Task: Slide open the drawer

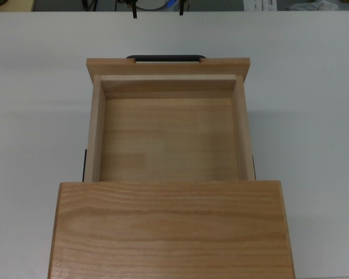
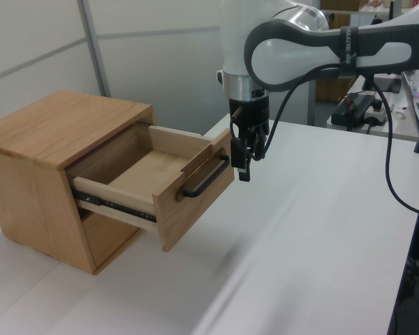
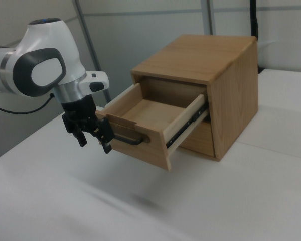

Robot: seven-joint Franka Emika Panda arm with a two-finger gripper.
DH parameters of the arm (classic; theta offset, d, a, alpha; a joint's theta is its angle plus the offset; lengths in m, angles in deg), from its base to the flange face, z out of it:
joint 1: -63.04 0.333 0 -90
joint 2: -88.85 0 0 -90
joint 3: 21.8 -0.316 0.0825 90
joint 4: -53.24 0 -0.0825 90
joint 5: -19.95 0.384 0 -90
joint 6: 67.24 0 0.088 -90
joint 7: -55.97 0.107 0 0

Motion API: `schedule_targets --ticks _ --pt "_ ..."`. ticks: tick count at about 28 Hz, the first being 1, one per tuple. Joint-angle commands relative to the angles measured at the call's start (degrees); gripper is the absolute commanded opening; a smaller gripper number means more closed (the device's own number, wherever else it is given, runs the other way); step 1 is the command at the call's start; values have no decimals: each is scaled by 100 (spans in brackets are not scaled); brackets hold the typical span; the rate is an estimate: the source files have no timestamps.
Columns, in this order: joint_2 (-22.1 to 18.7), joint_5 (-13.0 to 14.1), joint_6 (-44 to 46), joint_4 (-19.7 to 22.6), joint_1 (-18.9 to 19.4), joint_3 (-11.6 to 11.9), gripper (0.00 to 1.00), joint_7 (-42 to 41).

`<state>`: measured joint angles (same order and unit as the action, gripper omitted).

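Observation:
The drawer (image 1: 168,136) stands pulled well out of the wooden cabinet (image 1: 168,226), showing its bare wood bottom. Its black bar handle (image 1: 163,58) sits on the front panel at the top view's upper edge. In the left view my gripper (image 2: 246,164) hangs fingers-down just to the right of the drawer (image 2: 160,174) front and its handle (image 2: 206,178). In the right view the gripper (image 3: 94,141) is open, empty, and level with the handle (image 3: 125,138) at its left end. Whether a finger touches the handle I cannot tell. The gripper's fingertips just show at the upper edge of the top view.
The cabinet (image 2: 63,125) rests on a white table (image 2: 314,230) that stretches out in front of the drawer. A black cable (image 2: 394,167) loops down from the arm. Black equipment (image 2: 359,106) sits on a far table at the left view's right.

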<state>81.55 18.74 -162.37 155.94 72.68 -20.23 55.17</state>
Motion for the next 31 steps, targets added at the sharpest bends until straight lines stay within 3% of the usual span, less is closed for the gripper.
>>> schedule_targets --ticks 1,31 --pt "132 -2 205 -189 -24 -25 100 98" --pt "132 -2 231 -268 29 -104 100 335"
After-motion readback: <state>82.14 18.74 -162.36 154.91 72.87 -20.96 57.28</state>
